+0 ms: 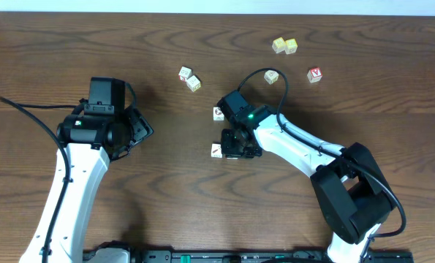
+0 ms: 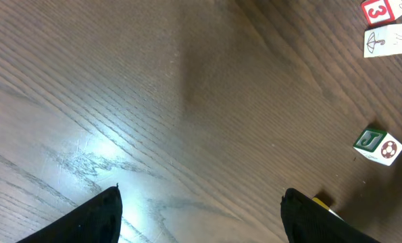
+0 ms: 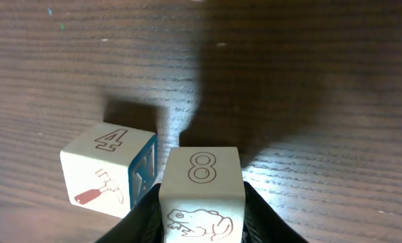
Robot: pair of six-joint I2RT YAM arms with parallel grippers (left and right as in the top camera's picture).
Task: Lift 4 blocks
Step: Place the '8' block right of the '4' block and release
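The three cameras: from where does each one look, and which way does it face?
Overhead: above the table, facing straight down; left arm and right arm show.
Left wrist: on the left arm, slanting down at the tabletop; open left claw tips show.
Right wrist: looking down at the 8 block between right claw fingers.
Shared: overhead also shows the right claw.

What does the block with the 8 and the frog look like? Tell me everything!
The frog block is a pale wooden cube, sitting upright. One face has an outlined 8, and the nearer face has a line-drawn frog. The right end effector hugs both sides with dark fingers. The 4 block stands close beside it; whether they touch is unclear.
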